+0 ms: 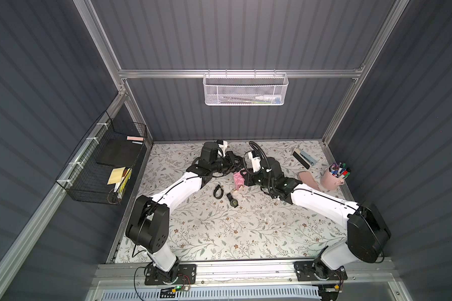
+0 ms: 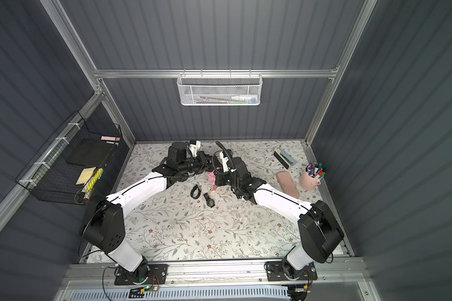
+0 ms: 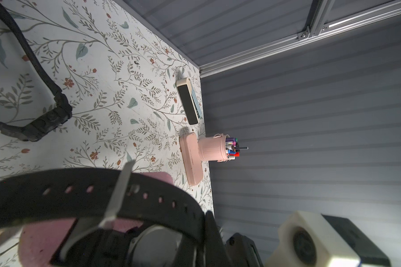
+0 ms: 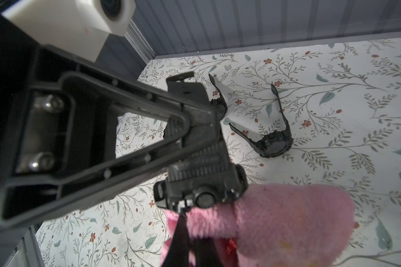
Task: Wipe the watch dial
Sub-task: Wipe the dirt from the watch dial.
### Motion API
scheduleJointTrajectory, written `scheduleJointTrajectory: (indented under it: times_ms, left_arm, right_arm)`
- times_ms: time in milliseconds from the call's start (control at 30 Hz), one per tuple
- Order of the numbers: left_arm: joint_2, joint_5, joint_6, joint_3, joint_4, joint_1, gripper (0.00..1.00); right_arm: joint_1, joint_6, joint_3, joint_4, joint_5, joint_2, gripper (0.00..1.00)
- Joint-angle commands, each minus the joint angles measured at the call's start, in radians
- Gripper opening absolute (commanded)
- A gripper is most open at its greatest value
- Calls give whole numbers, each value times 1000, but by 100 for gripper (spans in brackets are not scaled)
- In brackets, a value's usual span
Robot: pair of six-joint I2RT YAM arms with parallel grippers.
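My left jaws are clamped on the strap of the black rubber wristwatch [image 4: 202, 185], held above the floral-patterned surface [image 4: 333, 92]. My right jaws pinch the fluffy pink cloth [image 4: 276, 215] tight. The dial meets that cloth (my right arm's side), strap crosswise to my left jaws.

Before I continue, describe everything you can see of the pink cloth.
The pink cloth is fluffy, fleece-like fabric, bunched into a thick rounded wad with loose folds hanging below. The right end effector is shut on it, over the rear half of the table. Its bunched part presses against the case of the black watch, beside the crown. Whether the hanging end reaches the table cannot be told.
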Motion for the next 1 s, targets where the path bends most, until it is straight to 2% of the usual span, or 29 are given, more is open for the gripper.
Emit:
scheduleJointTrajectory:
  times_ms: [0,233,367,567,700,800,967]
  left_arm:
    - [-20,75,-31,-4,24,-21,0]
    - [-20,58,-29,-43,30,-21,0]
    - [-18,52,-33,-60,41,-24,0]
    - [-16,50,-54,-54,65,-30,0]
    - [-16,51,-58,-48,61,-30,0]
    - [-12,79,-71,-55,62,-30,0]
    - [-19,84,-74,-48,61,-30,0]
  right_arm:
    - [1,26,18,61,33,0,0]
    - [-18,13,-10,79,95,-93,0]
    - [-18,-5,32,63,33,-103,0]
    - [-4,0,100,25,-75,2,0]
    - [14,7,114,13,-87,71,0]
    - [16,27,113,-18,-51,91,0]
    - [0,72,69,-68,125,60,0]
